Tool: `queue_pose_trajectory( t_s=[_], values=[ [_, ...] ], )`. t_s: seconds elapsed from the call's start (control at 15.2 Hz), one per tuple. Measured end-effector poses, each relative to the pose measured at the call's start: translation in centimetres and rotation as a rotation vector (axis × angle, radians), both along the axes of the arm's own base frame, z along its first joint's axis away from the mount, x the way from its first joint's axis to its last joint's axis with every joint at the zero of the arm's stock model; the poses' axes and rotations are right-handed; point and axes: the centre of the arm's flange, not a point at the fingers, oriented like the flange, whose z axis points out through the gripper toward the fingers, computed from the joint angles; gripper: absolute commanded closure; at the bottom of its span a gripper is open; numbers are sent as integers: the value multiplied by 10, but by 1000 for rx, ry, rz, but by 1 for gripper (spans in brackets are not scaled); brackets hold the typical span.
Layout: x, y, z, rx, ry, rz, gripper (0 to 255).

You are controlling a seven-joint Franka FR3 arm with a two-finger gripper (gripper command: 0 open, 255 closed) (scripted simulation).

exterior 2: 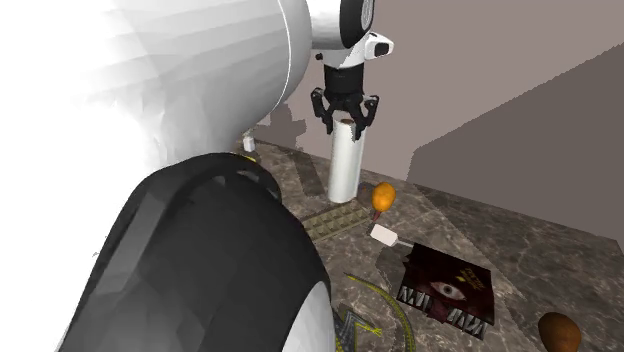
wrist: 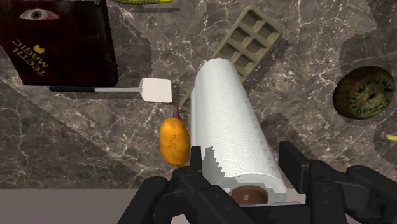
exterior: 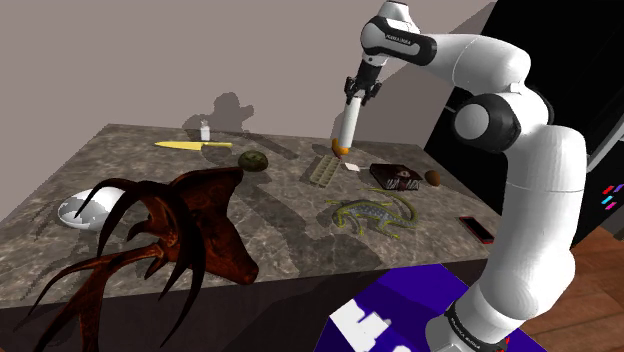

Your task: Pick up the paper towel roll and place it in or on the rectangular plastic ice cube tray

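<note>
Now my gripper (exterior 2: 344, 122) is clasping the paper towel roll (exterior 2: 344, 168) above the ice cube tray (exterior 2: 333, 221), an orange fruit (exterior 2: 383, 196) crowding the tray's two o'clock.

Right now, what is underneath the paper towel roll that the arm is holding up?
The ice cube tray lies on the marbled tabletop beneath the paper towel roll, held in the pincer. The roll hides one end of the tray.
</note>
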Motion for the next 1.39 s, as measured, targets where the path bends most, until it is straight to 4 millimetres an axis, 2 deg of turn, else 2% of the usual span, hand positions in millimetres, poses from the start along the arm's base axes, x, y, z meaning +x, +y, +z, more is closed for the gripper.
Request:
queue_pose_trajectory(
  t_s=[0.07,0.2,0.33,1.39],
  values=[
    [14,9,7,0,-2,-1,255],
    [21,19,9,0,0,0,255],
    [23,21,3,0,1,0,255],
    [22,22,-81,1,1,0,255]
  ],
)
